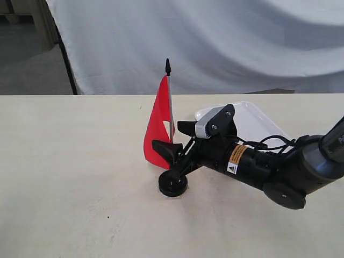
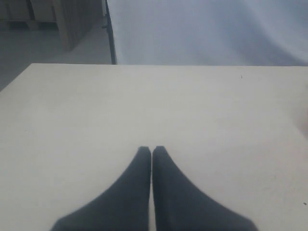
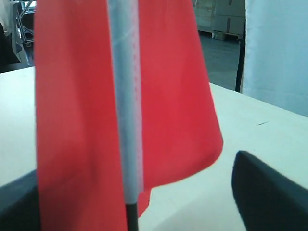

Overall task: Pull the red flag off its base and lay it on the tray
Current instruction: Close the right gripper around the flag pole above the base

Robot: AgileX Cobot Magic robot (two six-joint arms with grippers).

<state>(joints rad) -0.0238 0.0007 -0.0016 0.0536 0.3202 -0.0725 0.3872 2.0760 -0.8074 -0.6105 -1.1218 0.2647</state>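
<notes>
The right tool (image 1: pixel 172 137) is straddling the pole (image 1: pixel 171 110) of the red flag (image 1: pixel 157 124), wide open, holding nothing. It is seemingly readying the pull off the base (image 1: pixel 172 184) below.

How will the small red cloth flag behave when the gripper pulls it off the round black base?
The red cloth hangs in folds, so it will probably flop. The thin silver pole looks straight and likely stays stiff. The round black base is small, so it may lift or tip with the pole.
</notes>
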